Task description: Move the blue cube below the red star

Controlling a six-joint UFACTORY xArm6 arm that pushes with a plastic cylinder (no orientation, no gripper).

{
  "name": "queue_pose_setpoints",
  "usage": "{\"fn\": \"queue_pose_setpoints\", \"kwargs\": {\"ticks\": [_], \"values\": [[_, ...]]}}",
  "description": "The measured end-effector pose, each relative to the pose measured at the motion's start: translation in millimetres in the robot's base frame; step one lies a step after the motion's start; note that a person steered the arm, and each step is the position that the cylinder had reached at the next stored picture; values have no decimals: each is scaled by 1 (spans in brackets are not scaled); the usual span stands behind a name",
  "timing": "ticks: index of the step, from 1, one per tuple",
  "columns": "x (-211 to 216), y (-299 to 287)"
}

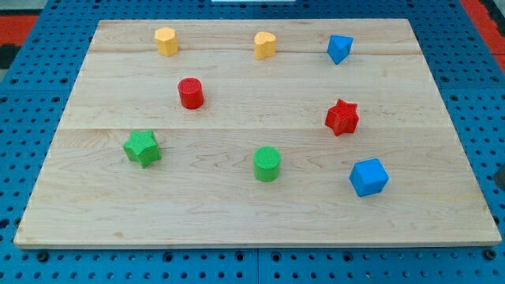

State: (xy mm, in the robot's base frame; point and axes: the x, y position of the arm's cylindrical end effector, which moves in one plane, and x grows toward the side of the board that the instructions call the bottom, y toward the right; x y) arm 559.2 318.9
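Note:
The blue cube (368, 177) lies on the wooden board (237, 213) near the view's lower right. The red star (342, 117) sits above it and slightly to the left, with a clear gap between them. A dark part of my tip shows at the right edge of the camera view.
A second blue block (339, 48) is at the upper right. A yellow hexagon block (166, 40) and a yellow heart-like block (265, 44) lie along the top. A red cylinder (190, 93), a green star (142, 147) and a green cylinder (267, 164) lie further left.

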Motion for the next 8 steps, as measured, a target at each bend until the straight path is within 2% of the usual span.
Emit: {"fn": "queue_pose_setpoints", "kwargs": {"ticks": [1, 2, 3, 4, 5, 6, 7, 8], "values": [[40, -43], [29, -107], [-3, -121], [-9, -144], [24, -158], [5, -190], [-19, -185], [-24, -138]]}}
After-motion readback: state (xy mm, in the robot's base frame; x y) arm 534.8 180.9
